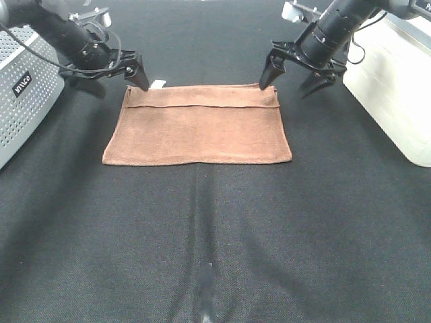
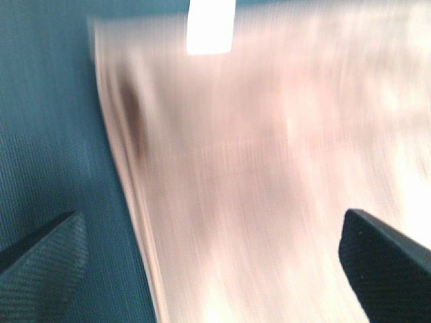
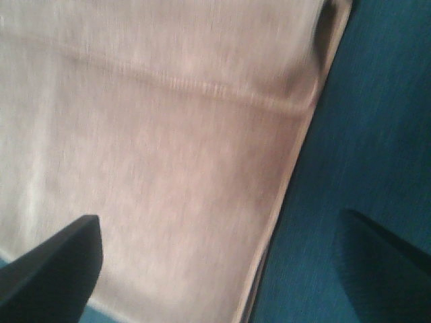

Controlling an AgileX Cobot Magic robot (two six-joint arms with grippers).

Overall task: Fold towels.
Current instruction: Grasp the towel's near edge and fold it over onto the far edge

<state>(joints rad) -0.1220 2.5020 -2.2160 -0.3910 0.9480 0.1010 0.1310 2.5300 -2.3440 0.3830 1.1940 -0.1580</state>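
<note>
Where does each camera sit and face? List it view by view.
Exterior high: up high, facing down on the towel; left arm, right arm show.
Left wrist: on left arm, facing the white tag corner; open jaws show.
Right wrist: on right arm, facing the other far corner; open jaws show.
All share the towel.

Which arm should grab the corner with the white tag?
Left, probably: the left fingers are open at that brown towel corner, beside the white tag; the right fingers are at another corner.
</note>
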